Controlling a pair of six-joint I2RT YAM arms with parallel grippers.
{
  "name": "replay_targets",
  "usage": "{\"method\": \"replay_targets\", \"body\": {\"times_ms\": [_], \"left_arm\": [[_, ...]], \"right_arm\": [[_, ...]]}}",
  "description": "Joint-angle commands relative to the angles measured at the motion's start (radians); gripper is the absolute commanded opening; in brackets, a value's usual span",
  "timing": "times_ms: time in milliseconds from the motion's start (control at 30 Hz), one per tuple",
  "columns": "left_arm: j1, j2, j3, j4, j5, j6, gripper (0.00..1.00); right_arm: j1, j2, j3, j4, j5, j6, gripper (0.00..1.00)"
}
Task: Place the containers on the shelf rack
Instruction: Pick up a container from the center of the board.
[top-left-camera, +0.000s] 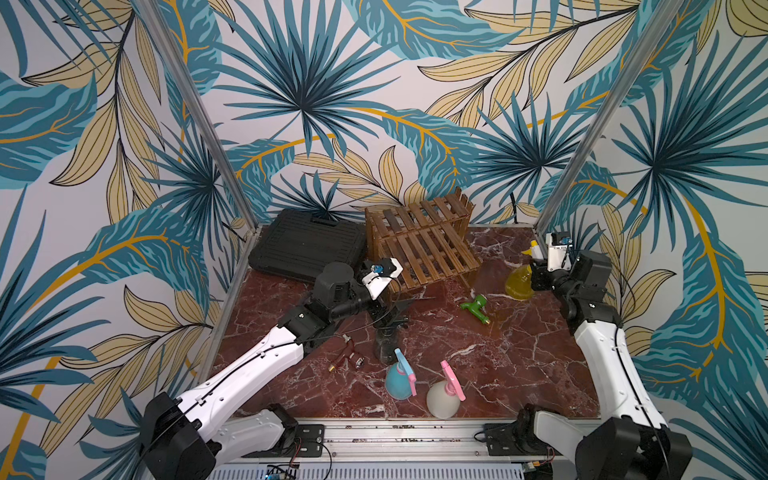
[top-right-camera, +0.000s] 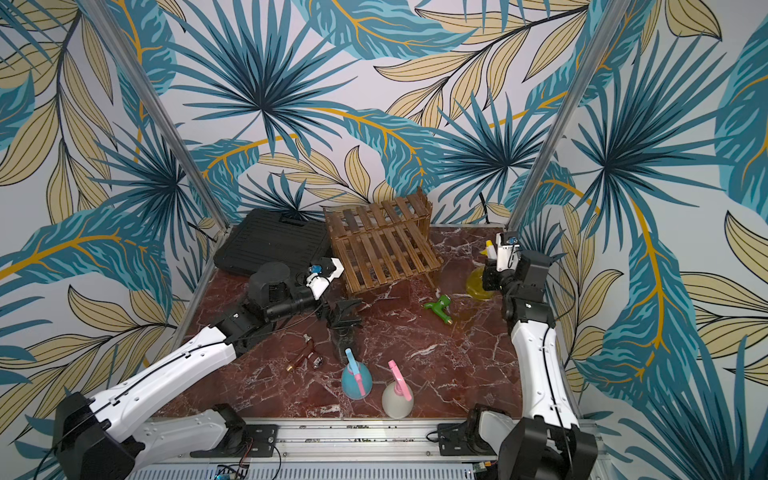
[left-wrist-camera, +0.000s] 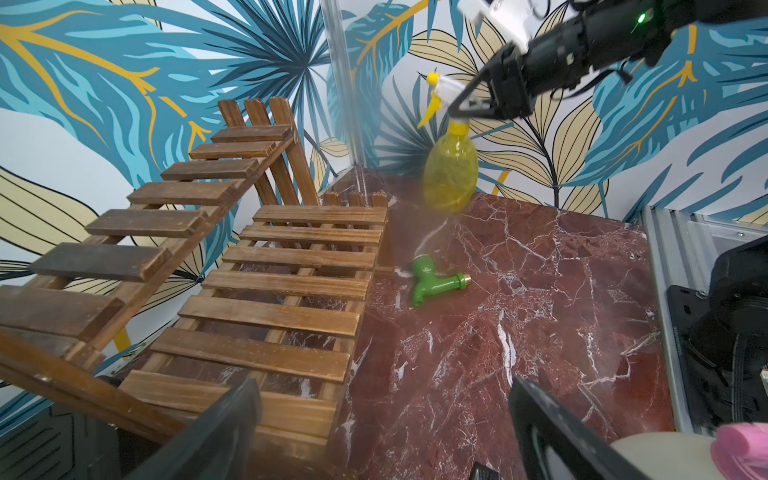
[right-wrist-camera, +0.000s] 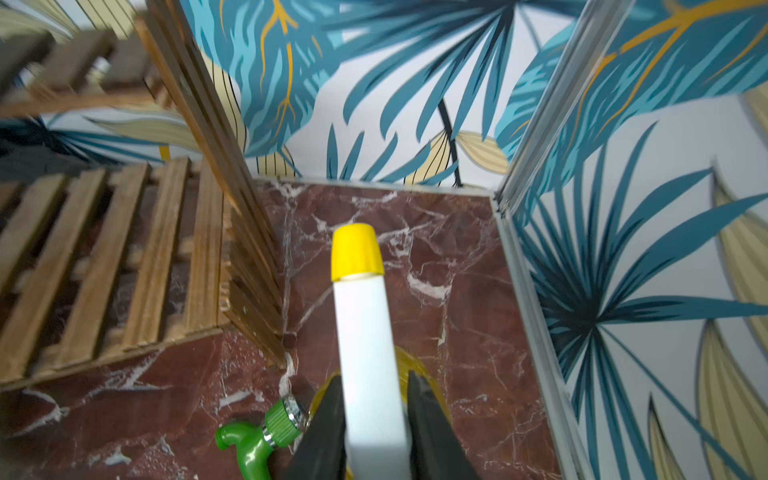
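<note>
My right gripper (right-wrist-camera: 376, 382) is shut on the white-yellow head of the translucent yellow spray bottle (left-wrist-camera: 451, 174), at the table's back right, to the right of the shelf rack (top-left-camera: 419, 241). The bottle (top-left-camera: 519, 284) hangs upright close over the marble; whether it touches, I cannot tell. My left gripper (left-wrist-camera: 382, 388) is wide open and holds nothing. It hovers by the rack's front left corner, above the smoky grey bottle (top-left-camera: 384, 347). The light blue bottle (top-left-camera: 399, 380) and the white bottle (top-left-camera: 444, 399), both with pink on their heads, stand near the front edge. Both steps of the rack (top-right-camera: 382, 245) are bare.
A flat black ribbed case (top-left-camera: 307, 245) lies left of the rack at the back. A small green nozzle (top-left-camera: 476, 307) lies between the rack and the yellow bottle. Small brown fittings (top-left-camera: 345, 353) lie left of the grey bottle. Patterned walls close three sides.
</note>
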Motion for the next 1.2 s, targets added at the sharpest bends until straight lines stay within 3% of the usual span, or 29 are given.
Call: {"method": "replay_targets", "body": {"times_ms": [0,133,233,467,667,933,1167], "left_arm": [[-0.007,-0.05,-0.038,0.095,-0.002,-0.001,1.0],[-0.011,-0.068,-0.074,0.158,-0.025,0.0,1.0],[-0.019,-0.054,-0.094,0.201,-0.041,-0.009,1.0],[-0.046,-0.018,-0.087,0.198,-0.044,-0.009,1.0],[-0.059,0.005,-0.071,0.154,-0.06,0.014,1.0],[-0.059,0.028,-0.044,0.089,-0.272,0.031,1.0],[-0.059,0.045,-0.043,0.098,-0.238,0.0,1.0]], "right_arm": [[-0.001,-0.042,0.115,-0.125,-0.056,0.093,0.12],[0.036,-0.04,0.214,-0.206,-0.18,0.148,0.1],[0.122,-0.027,0.265,-0.218,-0.264,0.197,0.09],[0.406,0.08,0.361,-0.182,-0.309,0.248,0.09],[0.564,0.198,0.423,-0.13,-0.342,0.261,0.09],[0.649,0.284,0.505,-0.171,-0.453,0.202,0.09],[0.675,0.304,0.535,-0.253,-0.505,0.131,0.11]]}}
